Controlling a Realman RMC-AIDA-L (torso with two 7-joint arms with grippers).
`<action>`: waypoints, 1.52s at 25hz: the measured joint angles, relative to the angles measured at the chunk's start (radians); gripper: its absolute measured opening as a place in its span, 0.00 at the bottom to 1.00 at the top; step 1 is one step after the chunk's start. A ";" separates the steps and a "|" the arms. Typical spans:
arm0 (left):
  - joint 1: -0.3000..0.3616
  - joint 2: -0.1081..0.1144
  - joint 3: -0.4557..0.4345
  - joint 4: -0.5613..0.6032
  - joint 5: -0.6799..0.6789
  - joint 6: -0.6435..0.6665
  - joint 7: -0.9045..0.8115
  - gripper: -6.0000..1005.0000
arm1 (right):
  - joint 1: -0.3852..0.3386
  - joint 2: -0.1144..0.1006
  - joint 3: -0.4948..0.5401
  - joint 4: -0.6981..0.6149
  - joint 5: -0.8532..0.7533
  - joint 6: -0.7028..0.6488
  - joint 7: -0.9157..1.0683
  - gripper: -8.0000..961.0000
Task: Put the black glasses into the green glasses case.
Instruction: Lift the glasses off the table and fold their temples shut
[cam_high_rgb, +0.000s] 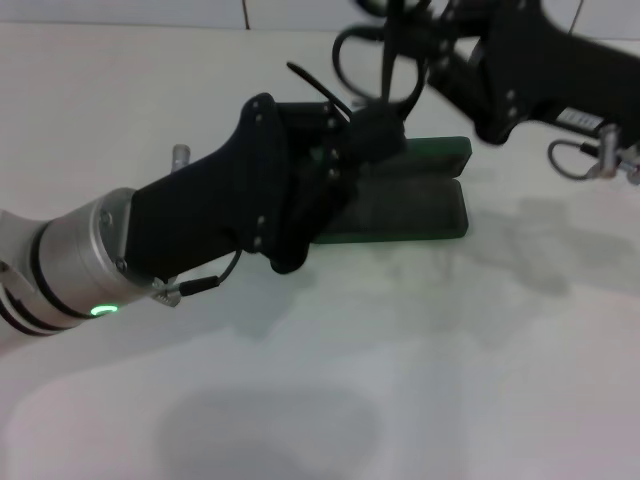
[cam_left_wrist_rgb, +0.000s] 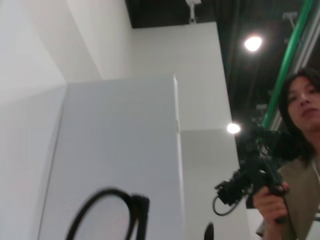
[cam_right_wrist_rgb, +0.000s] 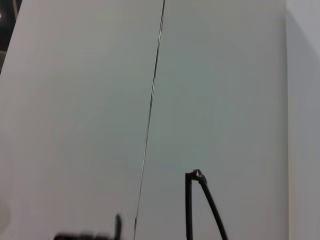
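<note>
Transfer step: black glasses (cam_high_rgb: 385, 65) held above open green glasses case (cam_high_rgb: 420, 205) between 2 grippers, grip states indiscernible; lowering needed next.

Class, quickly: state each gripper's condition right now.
Left gripper: over the dark green rectangular case; cannot be told.
Right gripper: at the thin black-framed glasses; cannot be told either.

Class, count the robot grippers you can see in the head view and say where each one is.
2. The left gripper reaches in over the open green glasses case; the right gripper is above the case's far edge, at the black glasses. Its fingertips are hard to make out.
</note>
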 joint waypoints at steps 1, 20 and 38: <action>0.001 0.000 0.000 0.000 -0.006 -0.001 -0.008 0.05 | 0.002 0.001 -0.001 -0.001 -0.019 0.008 0.002 0.07; -0.005 0.000 -0.005 -0.050 -0.016 -0.012 -0.031 0.05 | 0.042 0.009 -0.122 -0.015 -0.084 0.100 0.027 0.07; 0.014 0.003 -0.002 -0.052 -0.015 -0.012 -0.031 0.05 | 0.028 0.007 -0.117 -0.020 -0.078 0.124 0.033 0.06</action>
